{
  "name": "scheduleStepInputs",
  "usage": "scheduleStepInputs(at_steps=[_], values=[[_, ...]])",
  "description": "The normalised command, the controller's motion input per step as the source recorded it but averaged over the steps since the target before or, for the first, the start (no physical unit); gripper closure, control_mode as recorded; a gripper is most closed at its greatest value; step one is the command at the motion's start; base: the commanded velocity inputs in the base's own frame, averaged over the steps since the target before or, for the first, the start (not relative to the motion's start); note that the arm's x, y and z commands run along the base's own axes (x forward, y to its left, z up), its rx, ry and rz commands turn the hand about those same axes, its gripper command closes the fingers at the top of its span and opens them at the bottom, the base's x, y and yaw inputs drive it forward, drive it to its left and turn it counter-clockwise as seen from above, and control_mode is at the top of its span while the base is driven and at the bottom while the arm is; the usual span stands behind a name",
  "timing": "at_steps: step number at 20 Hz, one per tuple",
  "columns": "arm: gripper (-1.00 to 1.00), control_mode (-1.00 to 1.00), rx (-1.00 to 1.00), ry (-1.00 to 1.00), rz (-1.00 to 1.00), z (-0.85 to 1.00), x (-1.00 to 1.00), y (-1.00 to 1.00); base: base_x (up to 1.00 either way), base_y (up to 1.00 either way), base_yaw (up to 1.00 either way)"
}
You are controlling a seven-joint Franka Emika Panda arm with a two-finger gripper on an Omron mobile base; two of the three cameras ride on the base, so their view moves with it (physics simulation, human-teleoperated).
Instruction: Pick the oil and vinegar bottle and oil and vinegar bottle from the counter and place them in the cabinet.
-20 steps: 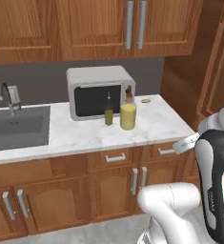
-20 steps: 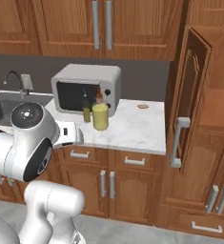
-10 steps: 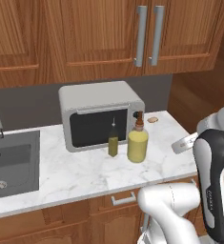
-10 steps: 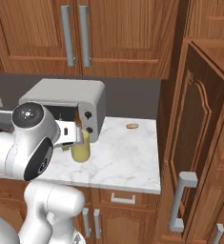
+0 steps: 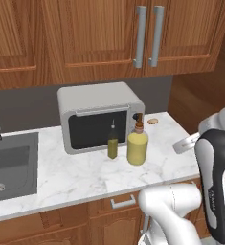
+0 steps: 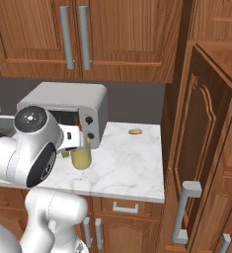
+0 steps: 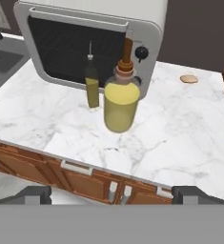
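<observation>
Two bottles stand upright on the marble counter in front of the microwave. The squat clear bottle holds pale yellow liquid and has a brown neck. Close to its left is the slim olive-green bottle with a thin spout. In the right base view the round bottle is partly hidden behind my arm. My gripper is open, nothing between its fingers, short of the counter's front edge and facing both bottles. The tall wooden cabinet stands to the right, its door swung open.
A grey microwave sits right behind the bottles. A sink lies at the left. A small brown round thing lies near the back right of the counter. The cabinet door's grey bar handle juts out. Upper wall cupboards hang overhead.
The whole picture has shifted and grown: the base has driven closer to the counter. The bottles stand where they were in front of the microwave.
</observation>
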Motion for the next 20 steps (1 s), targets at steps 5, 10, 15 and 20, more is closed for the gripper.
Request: scheduleStepInputs(at_steps=[5,10,15,20], values=[[-1.0,-1.0,0.0,0.02,-0.06,0.0,0.69,0.16,0.0,0.0,0.0],[-1.0,-1.0,0.03,0.05,-0.07,-0.04,0.73,0.16,0.0,0.0,0.0],[-1.0,-1.0,0.07,0.05,-0.01,-0.13,0.38,0.04,0.0,0.0,0.0],[-1.0,-1.0,0.06,0.01,0.0,-0.08,0.02,0.0,0.0,0.0,0.0]])
